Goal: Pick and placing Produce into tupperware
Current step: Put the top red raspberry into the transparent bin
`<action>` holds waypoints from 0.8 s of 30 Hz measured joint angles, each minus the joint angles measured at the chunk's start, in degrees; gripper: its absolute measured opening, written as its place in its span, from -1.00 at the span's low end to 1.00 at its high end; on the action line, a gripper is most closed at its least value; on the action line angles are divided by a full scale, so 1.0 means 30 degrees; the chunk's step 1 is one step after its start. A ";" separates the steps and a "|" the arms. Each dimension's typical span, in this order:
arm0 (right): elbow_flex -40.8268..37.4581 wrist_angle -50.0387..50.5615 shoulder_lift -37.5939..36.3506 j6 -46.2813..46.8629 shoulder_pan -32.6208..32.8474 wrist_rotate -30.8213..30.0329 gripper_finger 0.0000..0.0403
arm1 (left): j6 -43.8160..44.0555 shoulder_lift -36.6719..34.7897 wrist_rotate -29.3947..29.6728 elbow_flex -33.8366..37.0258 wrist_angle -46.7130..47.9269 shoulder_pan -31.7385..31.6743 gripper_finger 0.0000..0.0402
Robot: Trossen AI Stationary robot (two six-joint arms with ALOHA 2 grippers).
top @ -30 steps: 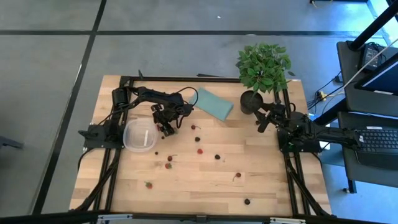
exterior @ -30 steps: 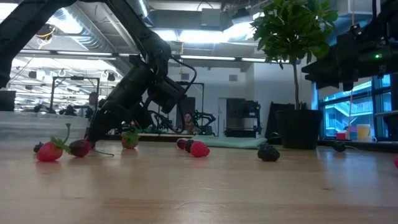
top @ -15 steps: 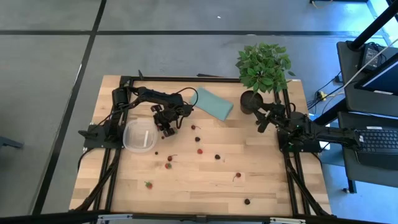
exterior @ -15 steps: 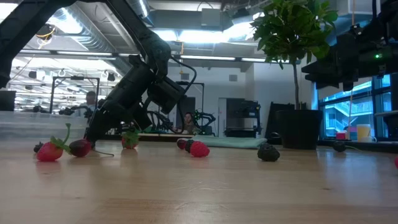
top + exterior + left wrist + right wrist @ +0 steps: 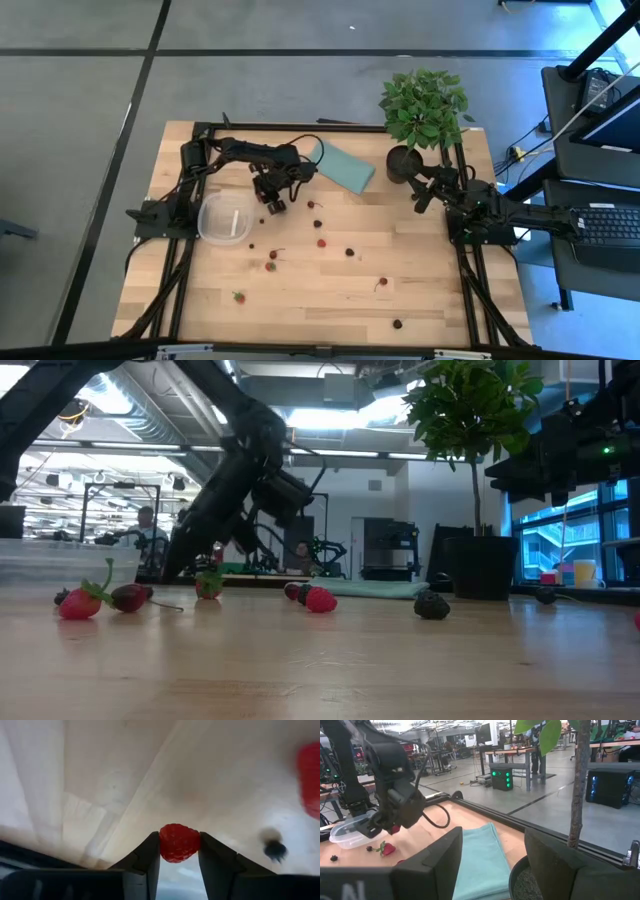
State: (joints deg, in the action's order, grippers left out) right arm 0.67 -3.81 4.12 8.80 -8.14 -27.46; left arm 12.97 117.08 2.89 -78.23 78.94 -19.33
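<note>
Red raspberry-like berry (image 5: 179, 842) pinched between left gripper (image 5: 271, 201) fingers, lifted off table just right of clear squarish plastic tupperware (image 5: 224, 217). Carry step; next, likely swing left over tupperware, release. Right gripper (image 5: 420, 194) waits by pot, fingers spread.

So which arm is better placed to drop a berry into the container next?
Left. The left gripper already grips a red berry beside the tupperware; the right gripper waits by the potted plant.
</note>
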 joint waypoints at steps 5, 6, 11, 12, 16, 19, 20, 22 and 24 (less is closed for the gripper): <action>0.0000 -0.0005 0.0000 0.0000 0.0005 0.0000 0.08 | 0.0286 0.0000 0.1382 -0.2137 0.2802 0.0284 -0.47; 0.0000 -0.0002 0.0000 -0.0007 0.0004 0.0000 0.08 | 0.0436 -0.0007 0.1614 -0.2621 0.3241 0.0393 -0.48; 0.0000 0.0000 -0.0007 -0.0007 0.0006 -0.0007 0.08 | 0.0495 -0.0778 0.1237 -0.4268 0.3796 0.0915 -0.47; 0.0000 0.0000 -0.0007 -0.0007 0.0001 0.0000 0.08 | 0.0495 -0.1154 0.1135 -0.4381 0.3700 0.1022 -0.46; 0.0000 -0.0006 -0.0007 -0.0013 0.0007 -0.0001 0.08 | 0.1166 -0.2939 0.0844 -0.4046 0.3680 0.1332 -0.47; 0.0000 -0.0080 -0.0007 -0.0022 0.0007 -0.0005 0.08 | 0.2273 -0.4732 0.0904 -0.3322 0.3667 0.1482 -0.48; 0.0000 -0.0080 -0.0007 -0.0026 0.0007 -0.0003 0.08 | 0.2608 -0.5353 0.0922 -0.2967 0.3492 0.1541 -0.48; 0.0000 -0.0080 -0.0007 -0.0022 0.0007 0.0000 0.08 | 0.3291 -0.6681 0.0934 -0.2005 0.2979 0.1730 -0.47; 0.0000 -0.0080 -0.0007 -0.0022 0.0007 -0.0007 0.08 | 0.4160 -0.8076 0.0923 -0.0749 0.2444 0.1931 -0.46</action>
State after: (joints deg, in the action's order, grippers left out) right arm 0.67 -4.05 4.10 8.73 -8.12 -27.48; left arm 25.45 92.85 5.66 -80.47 86.27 -13.54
